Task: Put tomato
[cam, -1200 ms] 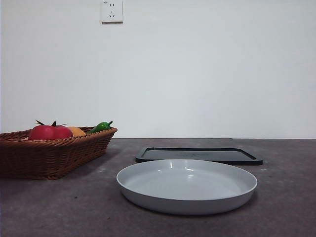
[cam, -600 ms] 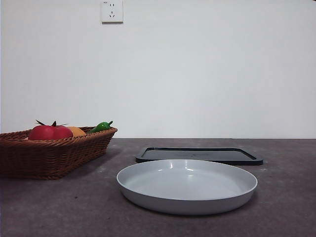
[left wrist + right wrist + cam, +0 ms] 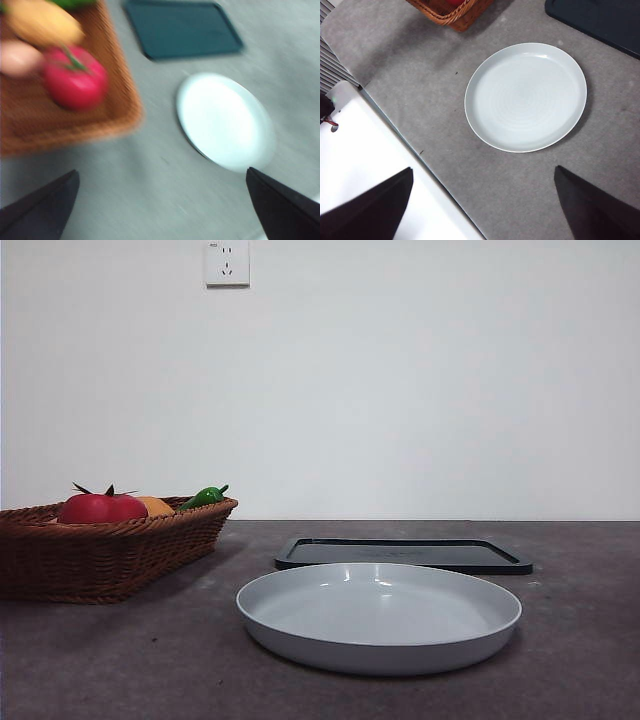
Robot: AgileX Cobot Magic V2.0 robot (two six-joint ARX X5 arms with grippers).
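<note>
**Tomato in basket, pincers not yet on it**

Tomato (image 3: 100,508) sits in the wicker basket (image 3: 110,555) at one end of the worktop (image 3: 120,660), next to an orange fruit (image 3: 156,505) and a green pepper (image 3: 205,496). In the left wrist view a pale pinkish fruit (image 3: 17,57) lies just beside the tomato. Grey plate (image 3: 378,615) sits empty mid-worktop, dark tray (image 3: 402,554) behind it.

Left pincer (image 3: 160,205): jaws wide apart, nothing between them, up above the worktop, view blurred. Tomato is ahead of it and off to one side, well apart, no contact. Right pincer (image 3: 482,202): jaws apart, empty, above the plate side, waiting.

Step in hand, judged: the reach for the tomato by the left arm. To do it well: centre the jaws over the tomato, come down from above clear of the basket rim and calyx, straddle the widest part, avoid nudging the neighbouring fruit. Glossy round skin may slip, so close on the middle.
</note>
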